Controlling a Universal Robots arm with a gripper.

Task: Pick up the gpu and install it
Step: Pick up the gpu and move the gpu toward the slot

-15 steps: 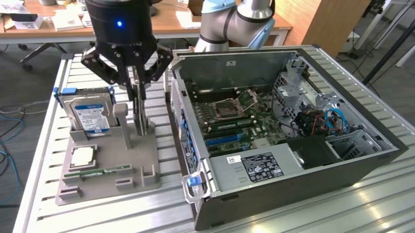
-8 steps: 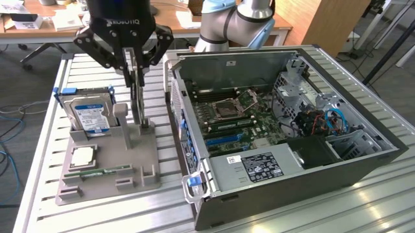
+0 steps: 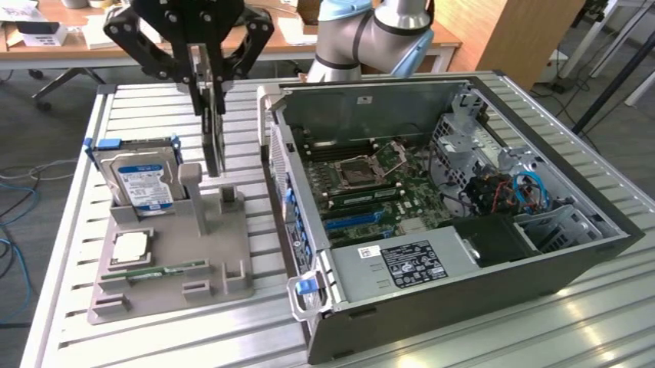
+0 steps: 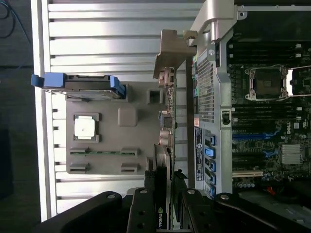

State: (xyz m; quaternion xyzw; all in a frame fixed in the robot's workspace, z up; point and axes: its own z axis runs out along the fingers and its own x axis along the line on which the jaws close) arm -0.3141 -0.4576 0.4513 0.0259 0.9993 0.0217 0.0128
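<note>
In the exterior view, the gripper (image 3: 208,70) hangs over the slatted desk (image 3: 511,337), its black fingers pinched on the top edge of the gpu (image 3: 212,126). The card hangs upright and edge-on, with its lower end well above the grey holder (image 3: 174,253). On that holder a hard drive (image 3: 143,180) in a blue frame stands at the exterior view's left of the card, and a square processor chip (image 3: 130,247) and a narrow green memory stick (image 3: 153,270) lie nearer the camera. The open computer case (image 3: 461,307) sits just beside the holder on the exterior view's right, with its motherboard (image 3: 369,184) exposed.

In the wrist view, the camera looks down along the card. The gripper (image 4: 164,196) fingers clamp the gpu (image 4: 166,145) from both sides — a green logo shows on the card's edge between them. The card lies between the grey holder (image 4: 126,141) and the perforated wall of the computer case (image 4: 206,97), close to the wall. The hard drive (image 4: 80,82) and the processor chip (image 4: 85,127) sit on the holder, and the motherboard (image 4: 272,121) lies inside the case.
</note>
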